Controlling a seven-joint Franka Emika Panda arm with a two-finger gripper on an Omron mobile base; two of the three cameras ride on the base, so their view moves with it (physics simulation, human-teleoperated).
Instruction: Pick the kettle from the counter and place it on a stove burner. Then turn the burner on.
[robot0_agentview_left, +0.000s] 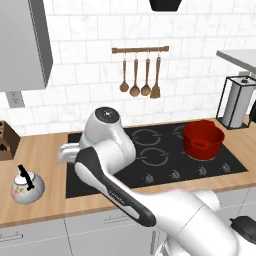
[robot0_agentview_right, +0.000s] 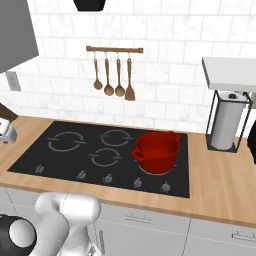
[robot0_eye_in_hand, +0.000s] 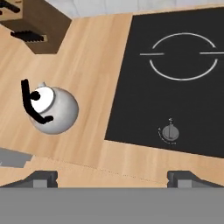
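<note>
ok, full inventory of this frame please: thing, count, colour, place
kettle: 1, cream-white with black handle and knob, on the counter left of the cooktop
counter: 1, light-brown wood
cooktop: 1, black glass with grey rings, set into the counter
widest burner ring: 1, thin grey arcs, left part of the cooktop
knobs: 5, dark grey, in a row along the cooktop's front edge
pot: 1, red, two handles, on the cooktop's right side
wooden utensils: 4, brown, hanging from a wall rail
paper towel roll: 1, white, in a black wire stand, right end of the counter
knife block: 1, brown, behind the kettle
gripper: 1, dark tips, open, above the counter's front edge between kettle and cooktop
</note>
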